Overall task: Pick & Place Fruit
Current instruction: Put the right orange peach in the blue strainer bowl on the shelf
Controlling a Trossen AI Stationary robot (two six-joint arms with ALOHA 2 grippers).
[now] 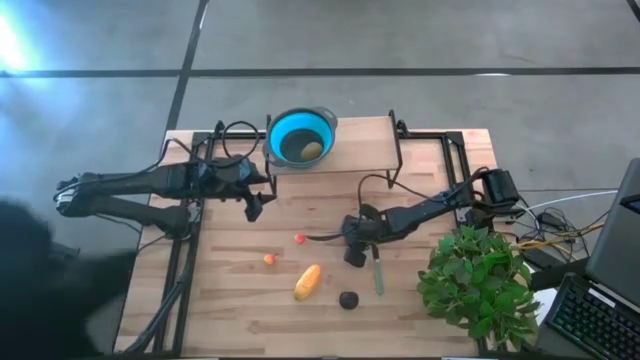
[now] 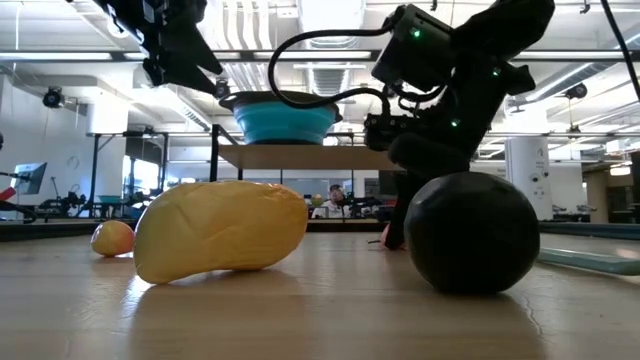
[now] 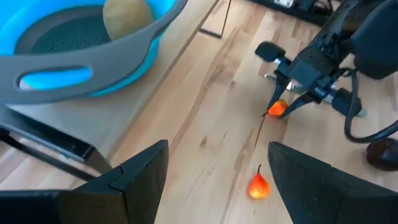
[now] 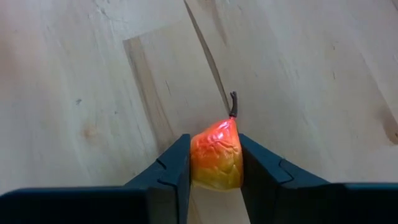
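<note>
R gripper (image 4: 215, 163) low at centre of the high view, fingers pinching the tiny red fruit (image 4: 216, 155) on the table (image 1: 420, 320). L gripper (image 3: 217, 180) spread wide, empty, hovering left of the blue bowl (image 1: 302, 137) at top centre. Risk: fruit's small and tapered, could squirt out on lift if grip's off-centre. Can't tell how deep it sits in the fingers, though its lower end shows between the tips.

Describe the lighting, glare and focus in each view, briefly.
High view: strong glare at the upper left corner of the floor; the table is evenly lit. Low view: the yellow fruit and the dark round fruit loom large, backlit by ceiling strip lights. Left wrist view: the near fingers look soft. Right wrist view: the small red-orange fruit shines with highlights, sharp between the right gripper fingers.
</note>
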